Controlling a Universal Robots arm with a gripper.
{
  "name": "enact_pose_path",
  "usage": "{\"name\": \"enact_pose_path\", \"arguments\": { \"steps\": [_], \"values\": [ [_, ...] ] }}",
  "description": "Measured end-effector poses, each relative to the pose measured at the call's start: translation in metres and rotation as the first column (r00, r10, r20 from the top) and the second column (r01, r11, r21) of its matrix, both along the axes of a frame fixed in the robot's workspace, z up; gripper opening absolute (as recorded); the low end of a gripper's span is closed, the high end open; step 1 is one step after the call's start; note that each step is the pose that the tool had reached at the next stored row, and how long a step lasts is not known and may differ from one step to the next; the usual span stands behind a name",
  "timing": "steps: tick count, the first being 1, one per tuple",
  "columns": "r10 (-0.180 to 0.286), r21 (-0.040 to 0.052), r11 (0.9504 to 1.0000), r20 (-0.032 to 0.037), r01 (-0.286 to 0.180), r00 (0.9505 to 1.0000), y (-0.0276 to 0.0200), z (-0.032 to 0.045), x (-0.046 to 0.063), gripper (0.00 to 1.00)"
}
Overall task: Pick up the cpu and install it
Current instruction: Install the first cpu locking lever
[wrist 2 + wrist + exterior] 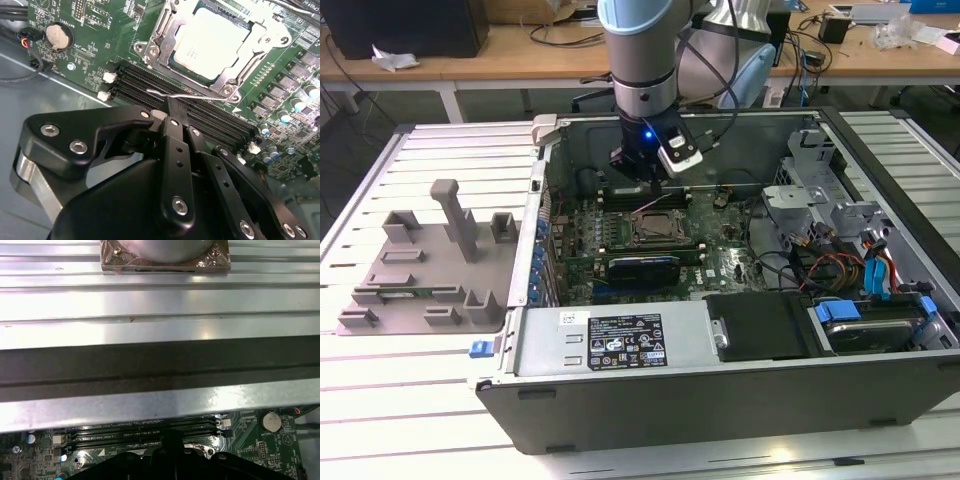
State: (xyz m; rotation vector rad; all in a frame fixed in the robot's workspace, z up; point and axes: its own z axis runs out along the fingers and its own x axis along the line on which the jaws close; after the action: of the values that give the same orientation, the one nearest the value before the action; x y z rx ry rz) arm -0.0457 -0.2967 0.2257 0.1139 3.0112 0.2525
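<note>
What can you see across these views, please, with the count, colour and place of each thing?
cpu: one, silvery-white, lying in the socket frame.
socket frame: one, metal and black, around the cpu on the motherboard.
motherboard: one, green, inside the computer case.
memory slots: several, black, in a row beside the socket frame.
coin battery: one, silver, on the motherboard.
computer case: one, grey, open on the table.
plastic tray: one, grey, on the table at the exterior view's left of the case.
table: one, white, slatted.
arm: one, silver and light blue, reaching down into the case.
gripper: one, black, fingers shut, over the memory slots.
</note>
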Motion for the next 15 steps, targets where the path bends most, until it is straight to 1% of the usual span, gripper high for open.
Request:
{"name": "enact_pose_path", "arguments": {
  "steps": [4,7,10,11,15],
  "values": [
    [0.011,-0.0001,0.9999,0.0000,-0.011,0.9999,-0.0007,-0.0001,0.0000,0.11],
    [0.051,0.0000,0.9987,0.0000,-0.051,0.9987,-0.0013,-0.0008,0.0001,0.11],
    [0.104,-0.0002,0.9945,-0.0001,-0.104,0.9945,-0.0016,-0.0025,0.0000,0.11],
    [0.128,-0.0002,0.9918,0.0000,-0.128,0.9918,-0.0016,-0.0036,0.0001,0.11],
    [0.161,-0.0001,0.9869,-0.0002,-0.161,0.9869,-0.0021,-0.0052,0.0022,0.11]
  ]
}}
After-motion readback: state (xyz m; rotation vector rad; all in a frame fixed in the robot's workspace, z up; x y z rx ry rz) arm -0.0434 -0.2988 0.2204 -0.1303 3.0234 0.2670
